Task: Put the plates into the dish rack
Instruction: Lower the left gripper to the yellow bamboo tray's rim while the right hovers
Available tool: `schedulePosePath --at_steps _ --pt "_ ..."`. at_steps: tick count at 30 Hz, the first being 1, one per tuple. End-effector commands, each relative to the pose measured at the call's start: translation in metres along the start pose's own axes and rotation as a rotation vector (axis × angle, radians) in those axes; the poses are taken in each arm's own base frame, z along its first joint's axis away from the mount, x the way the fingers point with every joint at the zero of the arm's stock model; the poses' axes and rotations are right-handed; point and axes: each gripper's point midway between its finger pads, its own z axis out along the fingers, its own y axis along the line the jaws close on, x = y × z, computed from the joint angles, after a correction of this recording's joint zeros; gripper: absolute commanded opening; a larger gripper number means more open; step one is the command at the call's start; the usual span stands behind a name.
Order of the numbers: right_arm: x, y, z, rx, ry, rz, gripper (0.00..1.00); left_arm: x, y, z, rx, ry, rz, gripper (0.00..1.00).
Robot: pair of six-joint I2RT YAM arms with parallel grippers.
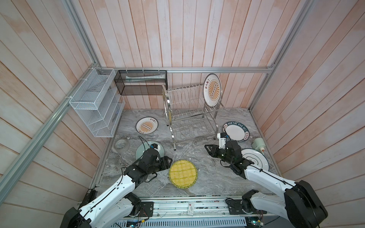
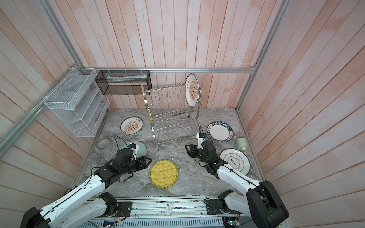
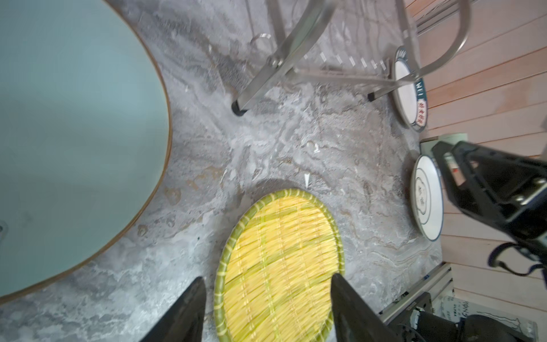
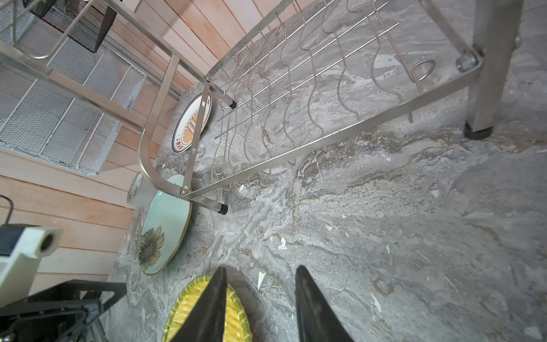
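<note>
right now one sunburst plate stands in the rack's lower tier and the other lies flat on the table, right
No: the standing sunburst plate is in the rack's upper tier, as both top views show. The other sunburst plate does lie flat on the table.

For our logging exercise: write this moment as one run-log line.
dish rack: one sunburst plate | left claw: open, by yellow plate | right claw: open, empty

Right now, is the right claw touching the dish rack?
Apart. The right wrist view shows a stretch of bare table between the right claw and the dish rack.
</note>
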Motion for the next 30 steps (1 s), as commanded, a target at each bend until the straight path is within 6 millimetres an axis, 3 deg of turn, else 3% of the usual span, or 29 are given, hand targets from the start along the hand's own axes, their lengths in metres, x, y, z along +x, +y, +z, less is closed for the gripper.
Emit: schedulePosePath --at_steps 1,13,24,30 --pt "-0.018 0.011 0.0 -0.025 -0.062 -0.021 0.39 0.012 -0.002 0.005 0.043 0.036 -0.037 0.66" --pt "-0.003 0.004 -0.006 -0.031 -0.044 0.021 0.36 0.044 0.012 0.017 0.033 0.12 -0.089 0.61" --pt "-0.008 0.004 -0.011 -0.021 -0.07 0.017 0.34 0.072 0.016 0.026 0.062 0.169 -0.155 0.59" --pt "-0.01 0.004 -0.008 -0.017 -0.07 0.014 0.33 0.076 0.017 0.031 0.065 0.168 -0.167 0.58"
